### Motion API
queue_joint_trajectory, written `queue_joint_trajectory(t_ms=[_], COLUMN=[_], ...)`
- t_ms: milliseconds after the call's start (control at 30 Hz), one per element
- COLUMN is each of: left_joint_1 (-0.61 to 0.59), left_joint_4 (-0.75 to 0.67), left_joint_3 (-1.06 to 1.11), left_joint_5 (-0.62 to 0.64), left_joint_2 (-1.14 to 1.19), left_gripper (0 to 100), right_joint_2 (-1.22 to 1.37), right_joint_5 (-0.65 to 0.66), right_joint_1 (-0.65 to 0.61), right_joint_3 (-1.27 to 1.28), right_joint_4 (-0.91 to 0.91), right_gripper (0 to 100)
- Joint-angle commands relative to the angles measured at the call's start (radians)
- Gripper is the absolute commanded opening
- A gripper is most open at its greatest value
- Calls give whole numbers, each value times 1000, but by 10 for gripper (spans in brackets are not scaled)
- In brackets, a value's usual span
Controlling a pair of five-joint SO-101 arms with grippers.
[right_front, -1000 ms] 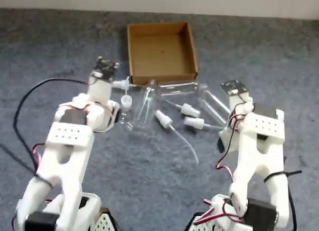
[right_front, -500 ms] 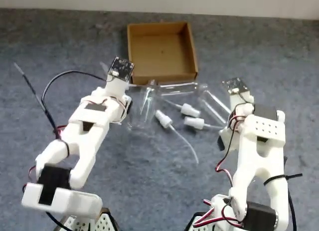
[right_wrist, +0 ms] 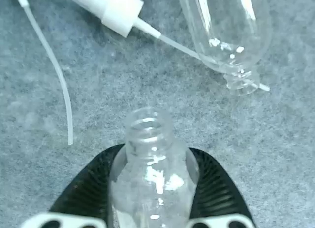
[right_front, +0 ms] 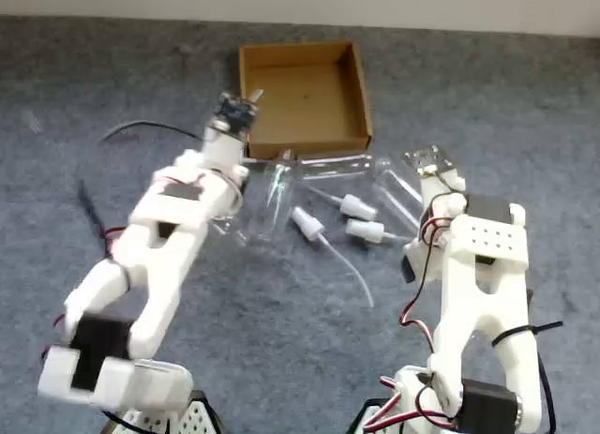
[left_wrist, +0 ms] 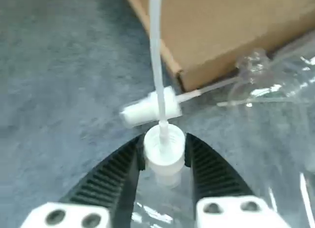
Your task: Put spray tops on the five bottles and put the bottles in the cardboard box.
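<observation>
Bottles (right_front: 330, 164) of clear plastic lie uncapped on the grey tabletop (right_front: 506, 87), just off the 6 o'clock side of the cardboard box (right_front: 309, 101), which sits open at 12 o'clock on the surface. At the bottles' 6 o'clock, three loose spray tops (right_front: 356, 206) lie with their thin tubes trailing across the surface. The left arm stretches toward 12 o'clock and ends at the box's 7 o'clock corner. The left end effector (left_wrist: 165, 142) is clenched on a white spray top (left_wrist: 165, 154), gripping its collar from both sides, with its tube pointing away from the wrist toward the box. Just past it a lying spray top (left_wrist: 147, 109) rests on the tabletop beside the box corner. Its tube runs toward the neck of a nearby bottle (left_wrist: 275, 73), and I cannot tell whether it enters the mouth. The right arm stands at about 4 o'clock from the box. The right end effector (right_wrist: 153, 154) is clamped around a held bottle (right_wrist: 150, 179), gripping just below the neck, and the mouth is open with no top on it. Beyond that mouth another bottle (right_wrist: 224, 26) lies on its side, near a capless spray head (right_wrist: 106, 9) whose tube passes close by that bottle's neck. A bent loose tube (right_wrist: 54, 75) lies well apart from both.
</observation>
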Motion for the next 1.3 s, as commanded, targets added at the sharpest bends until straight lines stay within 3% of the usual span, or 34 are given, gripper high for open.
queue_joint_trajectory(t_ms=[0,133,233,467,600,767,967,1100,1267], left_joint_1=[-62,-116,-133,-59,-45,-31,-74,-120,-182], left_joint_4=[166,410,577,893,891,741,643,595,664], left_joint_3=[-42,-44,-42,-5,82,165,165,154,73], left_joint_5=[6,-2,-115,-638,-775,-856,-1034,-1051,-1048], left_joint_2=[-225,-410,-512,-493,-418,-306,-232,-251,-317], left_gripper=[4,4,4,4,4,6,152,133,119], right_joint_2=[-45,-45,-51,-53,-53,-53,-53,-53,-53], right_joint_5=[-14,-14,-15,-68,-109,-115,-115,-114,-114], right_joint_1=[-10,-10,-10,-68,-137,-143,-143,-143,-145], right_joint_3=[-2,-2,-2,35,61,67,67,67,67], right_joint_4=[7,13,15,16,13,12,13,12,8], right_gripper=[5,5,5,5,5,5,5,5,5])
